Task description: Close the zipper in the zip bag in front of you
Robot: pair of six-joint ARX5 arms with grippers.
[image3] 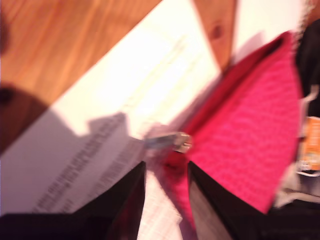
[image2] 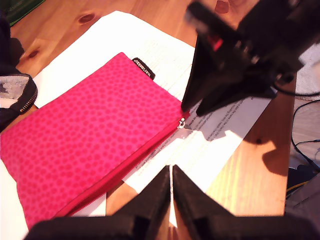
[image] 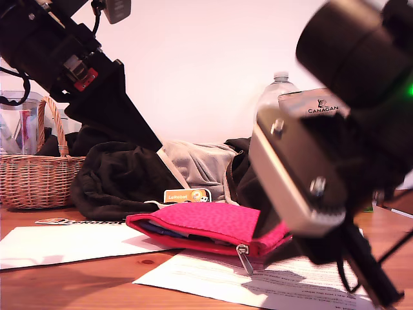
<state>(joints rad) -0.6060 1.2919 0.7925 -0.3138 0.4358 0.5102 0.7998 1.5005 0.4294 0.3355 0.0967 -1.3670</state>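
Observation:
The zip bag [image: 206, 223] [image2: 95, 135] [image3: 250, 125] is a flat pink pouch with darker dots, lying on paper on the wooden table. Its mouth gapes towards the exterior view's left. The zipper's silver slider [image: 242, 250] [image2: 181, 125] [image3: 182, 142] sits at the pouch's end on the exterior view's right, with its pull tab hanging onto the paper. My second gripper [image2: 192, 110] [image3: 165, 170] [image: 271, 242] is open, tips at that end corner just short of the slider. My first gripper [image2: 171, 175] [image: 157, 147] is shut on nothing, raised above the pouch's zipper edge.
Printed paper sheets [image: 271, 278] [image: 64, 245] lie under and beside the pouch. Behind it are a heap of dark clothing [image: 116, 174], a wicker basket [image: 39, 174], an orange-labelled card [image: 187, 195], a water bottle [image: 279, 87] and a Canagan bag [image: 316, 103]. Cables [image2: 305, 130] hang off the table edge.

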